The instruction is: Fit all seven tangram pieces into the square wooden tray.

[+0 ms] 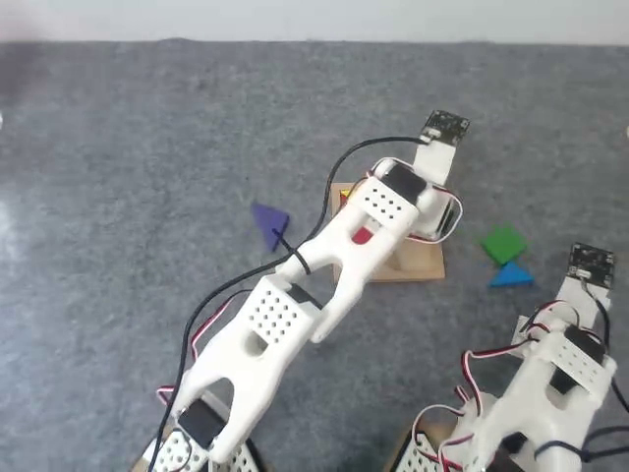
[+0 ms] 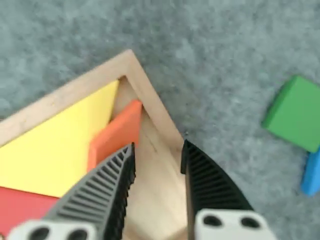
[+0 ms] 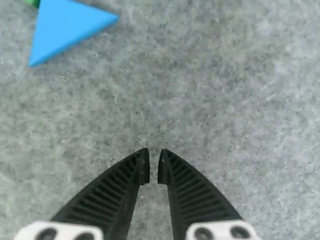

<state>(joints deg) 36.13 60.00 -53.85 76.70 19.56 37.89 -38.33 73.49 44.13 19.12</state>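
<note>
High view: grey felt-like cover (image 1: 118, 147) on the table, with a pale wall strip beyond it. The left arm (image 1: 295, 305) stretches over the square wooden tray (image 1: 418, 264). The right arm (image 1: 550, 383) is folded well right of the tray. A purple triangle (image 1: 270, 221) lies left of the tray; a green square (image 1: 503, 243) and blue triangle (image 1: 511, 276) lie right of it.

Left wrist view: the left gripper (image 2: 157, 155) has ribbed black fingers parted and empty, above a tray corner. Flat yellow (image 2: 60, 145), orange (image 2: 117, 132) and red (image 2: 20, 210) pieces lie inside the tray.

Right wrist view: the right gripper (image 3: 153, 167) is all but closed and empty, over the cover.

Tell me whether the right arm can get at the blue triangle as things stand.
Probably yes: nothing but mat lies between the right pincer and the blue triangle; its shut jaws must open first.
</note>
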